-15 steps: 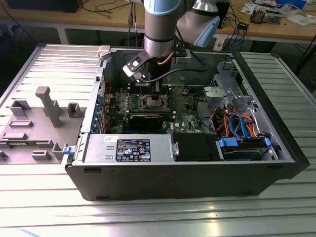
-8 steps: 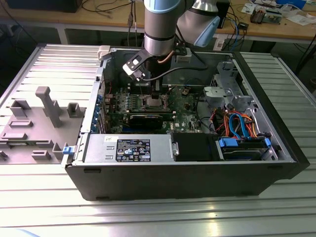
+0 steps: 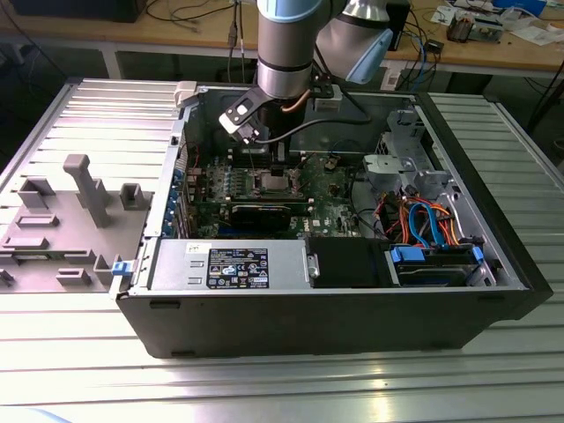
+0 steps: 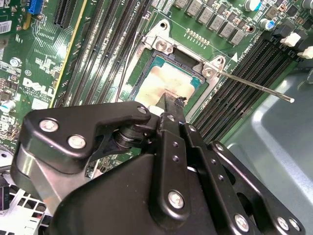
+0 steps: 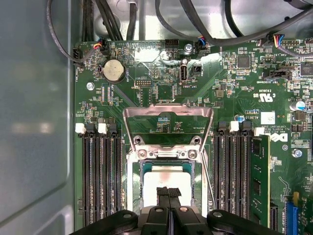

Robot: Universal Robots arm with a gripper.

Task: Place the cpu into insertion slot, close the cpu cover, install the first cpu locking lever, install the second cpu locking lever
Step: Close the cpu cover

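gripper (image 5: 168,192): fingers were pressed together with nothing between them, tips just above the cpu (image 5: 164,177); contact could not be told.
cpu: lay flat in the insertion slot (image 5: 143,171).
cpu cover (image 5: 168,108): was swung open, away from the slot.
locking lever (image 4: 254,87): a thin rod, unlatched, angled out from the slot's corner.
motherboard (image 5: 234,88): green, inside the open computer case (image 3: 352,308).

The motherboard (image 5: 234,88) is green, the cpu (image 5: 164,178) silver-grey with tan staining, the cpu cover (image 5: 166,107) silver, the gripper (image 5: 169,192) black.
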